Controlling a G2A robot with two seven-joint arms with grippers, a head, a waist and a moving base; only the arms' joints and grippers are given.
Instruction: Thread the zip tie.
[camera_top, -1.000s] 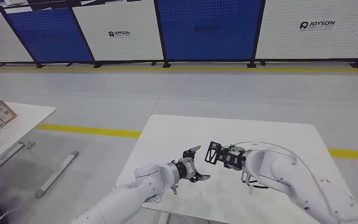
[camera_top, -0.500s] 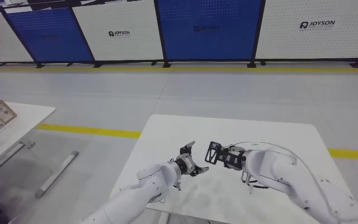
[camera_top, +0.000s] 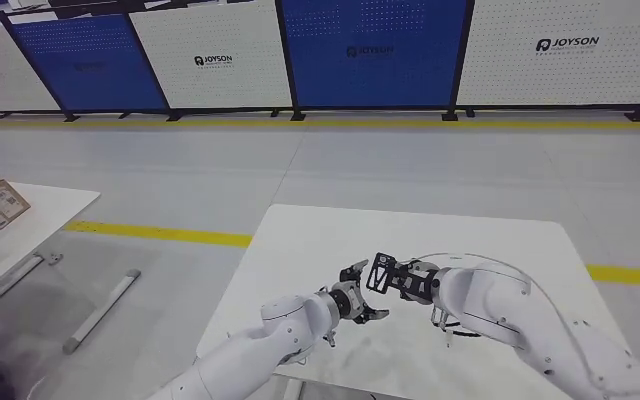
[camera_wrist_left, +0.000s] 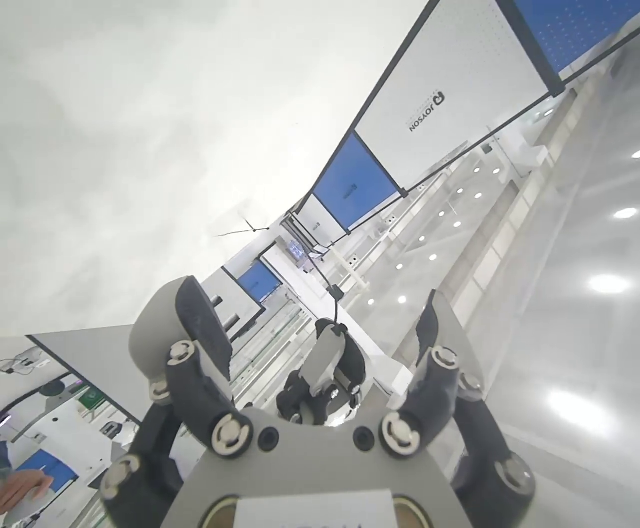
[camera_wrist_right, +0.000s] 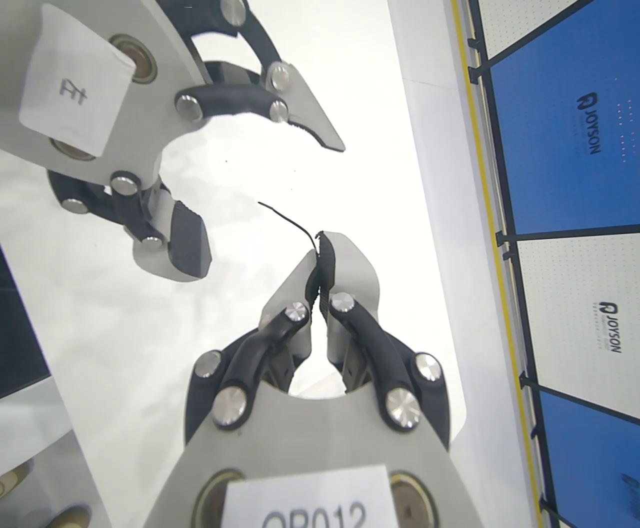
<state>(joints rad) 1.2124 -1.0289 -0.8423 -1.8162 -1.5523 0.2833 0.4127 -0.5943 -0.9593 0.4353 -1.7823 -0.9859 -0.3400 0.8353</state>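
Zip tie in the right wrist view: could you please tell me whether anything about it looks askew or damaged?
Slightly askew: the zip tie has a short free end that bends sideways out of the shut right gripper instead of running straight toward the open left gripper. No damage is visible.

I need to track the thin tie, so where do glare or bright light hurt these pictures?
Right wrist view: the white table glares almost featureless, but the black zip tie, pinched in the right hand, stands out against it. Left wrist view: bright light spots flare on one side. Top view: even light, no glare on the table.
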